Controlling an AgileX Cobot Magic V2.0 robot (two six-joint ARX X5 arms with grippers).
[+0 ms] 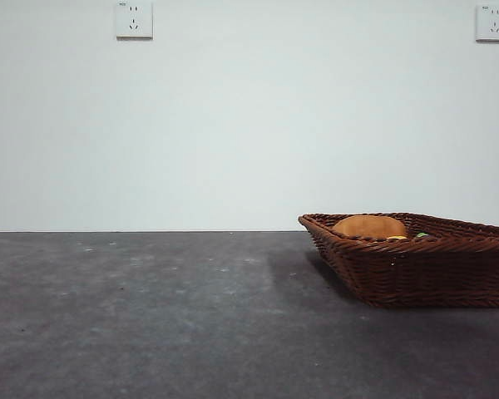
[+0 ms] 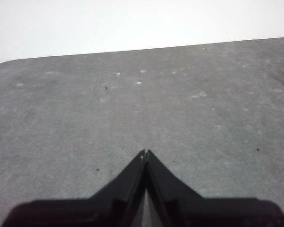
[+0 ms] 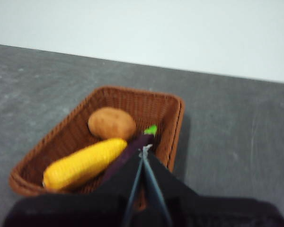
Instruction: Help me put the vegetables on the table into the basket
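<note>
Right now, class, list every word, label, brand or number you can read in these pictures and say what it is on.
None can be read.
Left wall socket: a small mark at its top corner, too small to read.
Right wall socket: the same, too small.
Basket, vegetables, table: no writing.

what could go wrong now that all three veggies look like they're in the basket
The right gripper, jaws shut, is already drawn back clear of the wicker basket; going back in low could clip the rim and drag the basket. The eggplant lies against the corn, so a bump could roll either one. The potato rises above the rim in the front view, so a hard jolt might tip it out. The left gripper waits over bare table.
</note>
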